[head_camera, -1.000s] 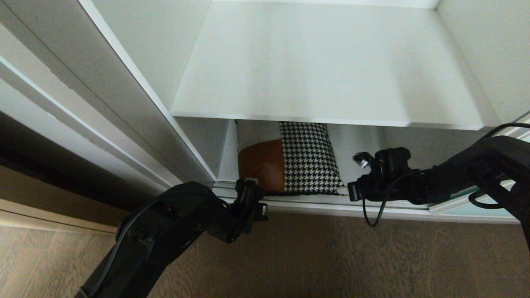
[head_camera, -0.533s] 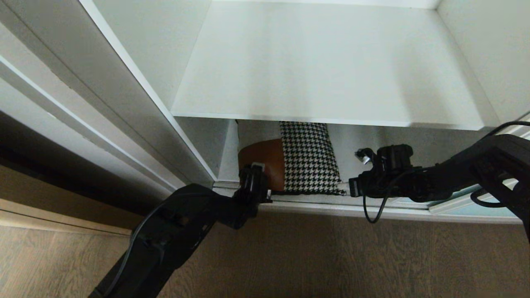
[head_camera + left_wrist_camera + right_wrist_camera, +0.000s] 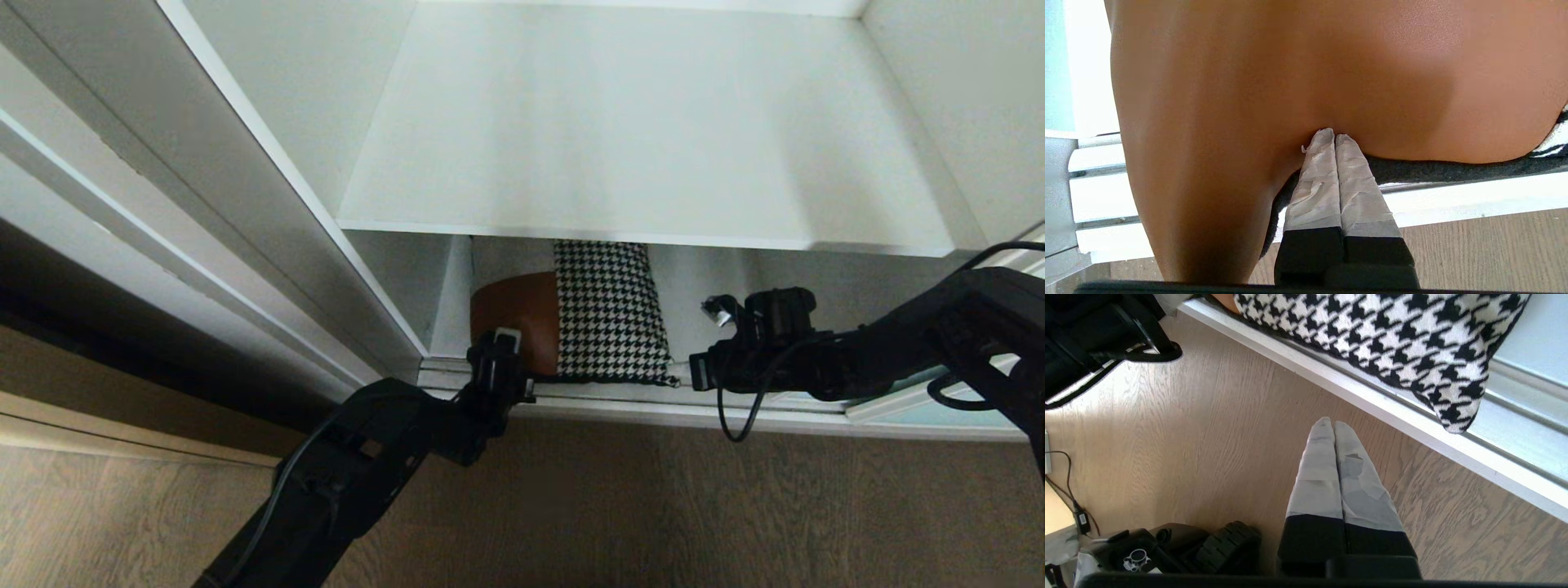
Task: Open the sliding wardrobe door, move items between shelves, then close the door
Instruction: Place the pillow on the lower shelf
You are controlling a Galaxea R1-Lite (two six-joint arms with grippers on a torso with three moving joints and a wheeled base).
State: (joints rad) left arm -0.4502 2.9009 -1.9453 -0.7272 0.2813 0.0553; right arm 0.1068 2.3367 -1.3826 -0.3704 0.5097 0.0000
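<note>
**Inspector:** Where is the item?

**Onlooker:** The cushion (image 3: 571,314) lies on the bottom shelf (image 3: 710,286), under the white upper shelf (image 3: 637,131). Its front edge hangs over the door track (image 3: 735,404) at the floor. The wardrobe stands open; only a sliver of the sliding door (image 3: 939,412) shows low on the right.

**Inspector:** Grippers?

**Onlooker:** The left gripper (image 3: 1329,134) has its taped fingers (image 3: 1316,179) pressed together, tips nosing into the brown leather patch at the cushion's front corner. It grips nothing. The right gripper (image 3: 1329,424) is likewise closed and empty, hovering over the wood floor (image 3: 1208,437) just beside the houndstooth corner.

**Inspector:** Recommendation?

**Onlooker:** In my judgement, closed tips only dent the soft leather. To lift it well, spread the left fingers, straddle the overhanging edge and pinch through the filling. The right should take the houndstooth side likewise, keeping the cushion level and clear of the upper shelf lip.
</note>
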